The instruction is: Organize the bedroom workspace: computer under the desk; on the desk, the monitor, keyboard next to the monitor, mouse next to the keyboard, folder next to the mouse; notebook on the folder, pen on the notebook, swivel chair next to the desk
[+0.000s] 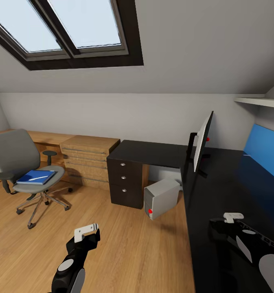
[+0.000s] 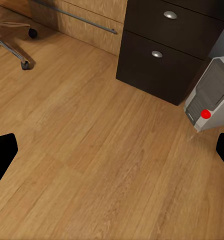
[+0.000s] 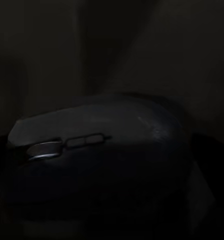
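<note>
The grey swivel chair (image 1: 14, 156) stands at the left, away from the black desk (image 1: 153, 152). On its seat lies the blue folder (image 1: 33, 178) with the white pen (image 1: 41, 178) on top. The monitor (image 1: 202, 140) stands on the desk, seen edge-on. Under the desk, the silver computer (image 1: 161, 197) leans tilted on the floor. My left gripper (image 1: 86, 240) hangs open over bare floor (image 2: 92, 150). My right gripper (image 1: 219, 230) hovers over the desk's near part, and the dark mouse (image 3: 107, 165) sits close between its fingers. The keyboard is partly hidden by my right gripper, and the notebook is out of view.
A black three-drawer unit (image 1: 124, 181) stands under the desk's left end, next to a light wooden drawer chest (image 1: 86, 160). A blue back panel (image 1: 265, 152) lines the desk's right side, with a white shelf (image 1: 259, 100) above. Open wood floor lies between chair and desk.
</note>
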`<state>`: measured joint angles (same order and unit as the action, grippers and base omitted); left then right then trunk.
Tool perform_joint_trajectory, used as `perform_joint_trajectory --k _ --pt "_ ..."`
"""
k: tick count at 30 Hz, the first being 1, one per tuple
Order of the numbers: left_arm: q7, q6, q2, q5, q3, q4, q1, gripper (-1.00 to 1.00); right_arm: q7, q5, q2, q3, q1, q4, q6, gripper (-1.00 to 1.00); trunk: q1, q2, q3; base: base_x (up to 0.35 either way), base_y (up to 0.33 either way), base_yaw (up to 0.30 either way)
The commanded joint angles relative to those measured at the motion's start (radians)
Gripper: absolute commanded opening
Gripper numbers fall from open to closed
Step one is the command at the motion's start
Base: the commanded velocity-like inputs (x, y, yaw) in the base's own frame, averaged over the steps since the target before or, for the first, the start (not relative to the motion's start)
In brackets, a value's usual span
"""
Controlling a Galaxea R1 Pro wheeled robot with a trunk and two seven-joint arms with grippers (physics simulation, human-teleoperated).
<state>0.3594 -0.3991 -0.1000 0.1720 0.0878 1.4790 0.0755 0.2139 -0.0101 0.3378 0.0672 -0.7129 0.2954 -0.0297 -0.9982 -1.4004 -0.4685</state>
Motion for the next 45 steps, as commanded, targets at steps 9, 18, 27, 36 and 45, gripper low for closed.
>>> perform_joint_trajectory --k 9,18,27,36,45 --pt "0.01 -0.003 0.004 0.011 0.001 0.0 0.0 1.0 -0.001 -0.003 -0.021 0.008 0.0 0.038 -0.004 -1.0 0.012 0.02 0.008 0.0 0.0 0.0" --pt "0.01 -0.003 0.005 0.011 0.001 -0.002 0.001 1.0 -0.005 0.001 -0.079 0.009 0.001 0.083 -0.008 -1.0 0.046 0.083 0.036 0.0 0.0 0.0" --pt "0.01 -0.003 0.005 0.01 0.001 -0.002 0.001 1.0 -0.032 0.0 -0.117 0.009 0.041 0.287 -0.079 -1.0 0.081 0.146 0.065 0.0 0.0 0.0" --pt "0.011 -0.002 0.005 0.009 0.001 -0.003 0.001 1.0 -0.221 -0.003 -0.256 0.009 0.329 0.876 -0.405 -1.0 0.1 0.181 0.08 0.0 0.0 0.0" --pt "0.012 -0.004 0.006 0.009 0.001 -0.005 0.0 1.0 -0.231 -0.012 -0.279 0.009 0.384 1.014 -0.469 -1.0 0.1 0.181 0.08 0.0 0.0 0.0"
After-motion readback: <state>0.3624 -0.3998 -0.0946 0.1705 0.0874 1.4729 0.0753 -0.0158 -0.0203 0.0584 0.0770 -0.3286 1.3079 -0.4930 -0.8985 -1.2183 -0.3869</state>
